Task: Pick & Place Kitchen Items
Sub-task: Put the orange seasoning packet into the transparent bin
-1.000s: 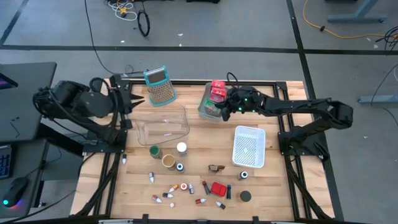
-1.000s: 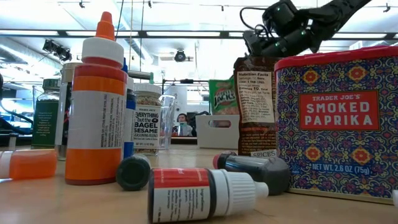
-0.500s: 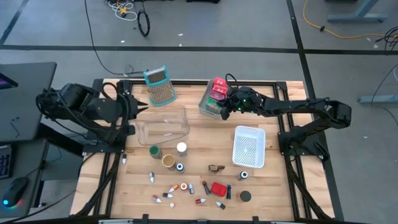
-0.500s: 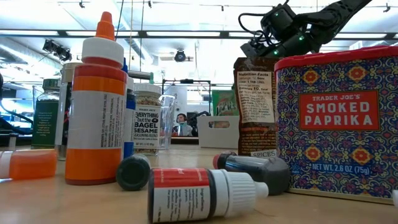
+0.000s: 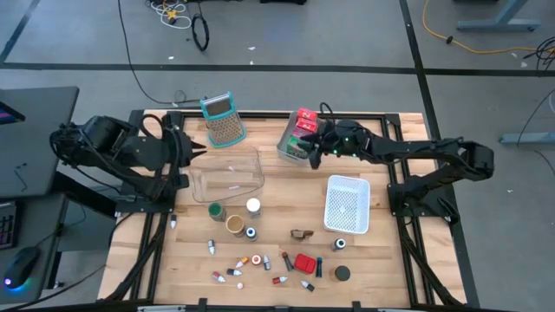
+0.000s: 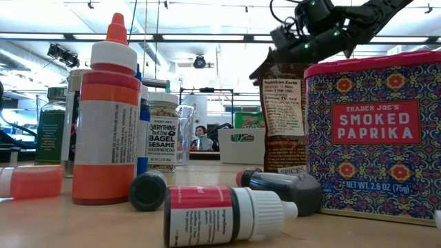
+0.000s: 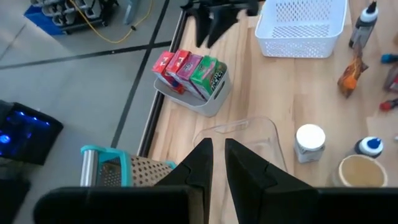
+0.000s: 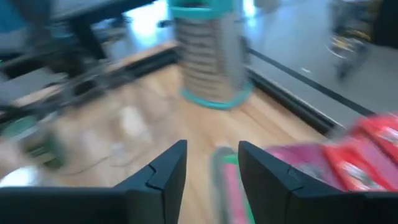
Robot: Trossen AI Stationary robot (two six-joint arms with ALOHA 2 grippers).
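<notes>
Sitting loose across the near half of the wooden bench (image 5: 277, 208), small dropper bottles (image 5: 260, 264) and jars are waiting. Farther back, the right gripper (image 5: 314, 147) is spreading its fingers, just releasing the green packet (image 5: 299, 144) into the grey bin (image 5: 286, 154) beside red packets (image 5: 303, 117). Left gripper (image 5: 192, 149) is clenched, idle.

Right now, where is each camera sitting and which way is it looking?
High view: above, looking straight down; both arms show.
Low view: at tabletop height, looking across past the paprika tin; the right arm shows up top.
Left wrist view: on the left arm, facing the grey bin; own shut jaws show.
Right wrist view: on the right arm, facing the grater; own jaws show.
Shared: both wrist views show the grater.
</notes>
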